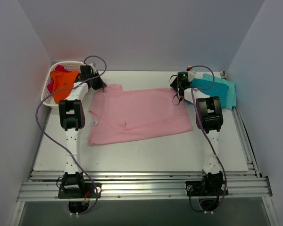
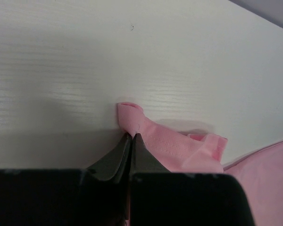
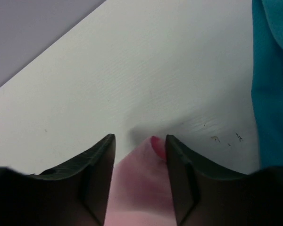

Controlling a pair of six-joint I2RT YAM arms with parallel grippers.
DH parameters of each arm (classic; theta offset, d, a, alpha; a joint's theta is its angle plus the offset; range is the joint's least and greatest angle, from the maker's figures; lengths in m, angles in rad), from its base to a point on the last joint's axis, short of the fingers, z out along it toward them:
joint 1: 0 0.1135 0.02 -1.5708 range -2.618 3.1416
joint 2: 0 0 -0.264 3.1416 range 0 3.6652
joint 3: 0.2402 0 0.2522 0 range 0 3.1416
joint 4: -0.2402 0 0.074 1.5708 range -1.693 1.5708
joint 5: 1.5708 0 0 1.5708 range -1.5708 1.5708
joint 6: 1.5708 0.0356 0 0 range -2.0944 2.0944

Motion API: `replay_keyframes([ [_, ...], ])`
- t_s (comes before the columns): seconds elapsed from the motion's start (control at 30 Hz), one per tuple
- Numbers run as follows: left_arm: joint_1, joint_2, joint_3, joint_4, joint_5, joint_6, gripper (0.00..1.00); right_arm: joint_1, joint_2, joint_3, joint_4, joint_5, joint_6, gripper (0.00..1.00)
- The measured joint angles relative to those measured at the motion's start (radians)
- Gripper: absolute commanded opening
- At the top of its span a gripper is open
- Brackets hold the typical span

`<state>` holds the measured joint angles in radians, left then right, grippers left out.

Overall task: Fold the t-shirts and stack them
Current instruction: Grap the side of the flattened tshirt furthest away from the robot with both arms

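Note:
A light pink t-shirt lies spread flat in the middle of the table. My left gripper sits at its far left corner, shut on a bunched sleeve tip. My right gripper sits at the shirt's far right corner with its jaws open; a tip of pink cloth lies between the fingers, touching the right one. A folded teal t-shirt lies on a lighter turquoise one at the far right; the teal one shows at the edge of the right wrist view.
A white basket with orange and magenta clothes stands at the far left. Grey walls close in the table on three sides. Metal rails run along the near edge.

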<state>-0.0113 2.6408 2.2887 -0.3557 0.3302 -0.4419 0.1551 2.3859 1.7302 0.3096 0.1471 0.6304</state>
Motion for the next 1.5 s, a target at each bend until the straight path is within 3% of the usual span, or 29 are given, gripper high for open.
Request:
replay_keyframes([
  [0.17, 0.000, 0.004, 0.005, 0.002, 0.003, 0.000, 0.02, 0.003, 0.001, 0.000, -0.019, -0.007, 0.003, 0.00],
  [0.7, 0.000, 0.006, 0.007, 0.005, 0.013, 0.000, 0.02, -0.009, -0.006, -0.045, 0.029, -0.011, 0.008, 0.00],
  [0.93, 0.000, -0.024, -0.063, 0.061, 0.024, -0.002, 0.02, -0.018, -0.043, -0.089, 0.023, -0.010, 0.009, 0.00],
  [1.5, -0.001, -0.241, -0.227, 0.086, 0.008, 0.009, 0.02, -0.024, -0.214, -0.145, 0.024, -0.014, 0.024, 0.00],
])
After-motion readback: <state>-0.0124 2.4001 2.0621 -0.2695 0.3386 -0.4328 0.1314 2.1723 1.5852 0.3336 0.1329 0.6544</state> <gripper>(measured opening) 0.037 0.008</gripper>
